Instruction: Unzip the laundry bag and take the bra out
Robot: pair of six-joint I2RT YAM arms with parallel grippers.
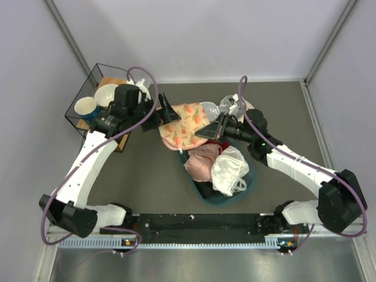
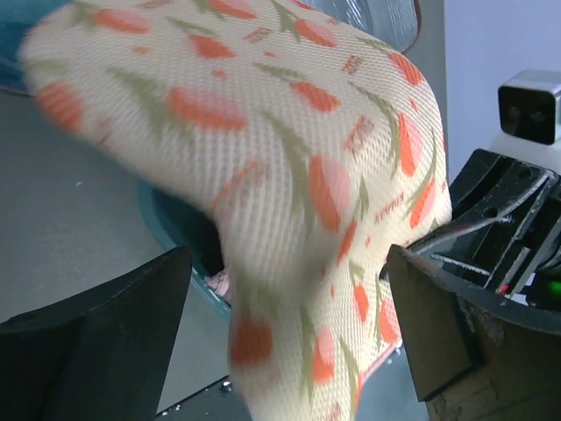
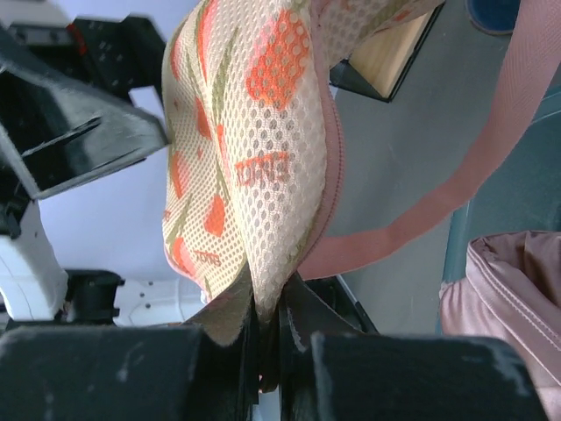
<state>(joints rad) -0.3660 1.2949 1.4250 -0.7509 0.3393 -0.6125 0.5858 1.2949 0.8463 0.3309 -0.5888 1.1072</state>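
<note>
- Firmly, the right gripper (image 3: 267, 329) pinches the edge of the laundry bag (image 1: 187, 124).
- Left gripper (image 2: 289, 303) stands wide, the bag between its fingers.
- Bag hangs above the far end of the basin (image 1: 226, 202).

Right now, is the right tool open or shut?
Shut: the right tool pinches the mesh edge of the laundry bag, with no gap between its jaws.

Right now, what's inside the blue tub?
A pale pink smooth garment and a white glossy bundle lie in the teal basin. The laundry bag, pinched by the right gripper, hangs over its far end, hiding whatever lies there.
</note>
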